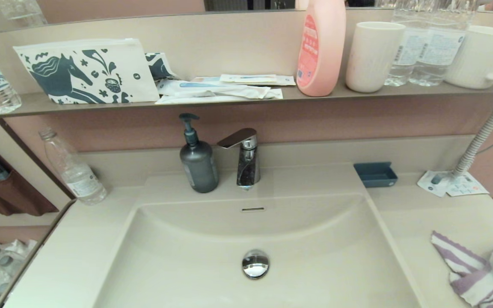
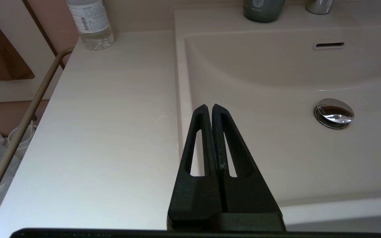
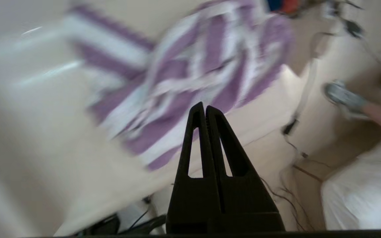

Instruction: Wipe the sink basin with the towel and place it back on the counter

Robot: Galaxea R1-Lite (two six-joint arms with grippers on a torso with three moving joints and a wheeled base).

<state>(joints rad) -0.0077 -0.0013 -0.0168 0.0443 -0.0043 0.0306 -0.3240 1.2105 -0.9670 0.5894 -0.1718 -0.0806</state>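
The cream sink basin (image 1: 315, 239) fills the middle of the head view, with its chrome drain plug (image 1: 255, 263) and overflow slot (image 1: 253, 209). The purple and white striped towel (image 1: 482, 273) lies crumpled on the counter (image 1: 435, 214) at the right. Neither gripper shows in the head view. In the right wrist view my right gripper (image 3: 205, 107) is shut and empty, hanging in front of the towel (image 3: 190, 76) near the counter's front edge. In the left wrist view my left gripper (image 2: 209, 107) is shut and empty above the basin's left rim (image 2: 180, 99).
A grey soap pump bottle (image 1: 198, 160) and chrome faucet (image 1: 245, 156) stand behind the basin. A clear water bottle (image 1: 73, 169) stands at the left, a blue dish (image 1: 375, 174) at the right. The shelf (image 1: 229, 102) carries a horse-print pouch (image 1: 86, 70), pink bottle (image 1: 321, 47) and cups (image 1: 372, 55).
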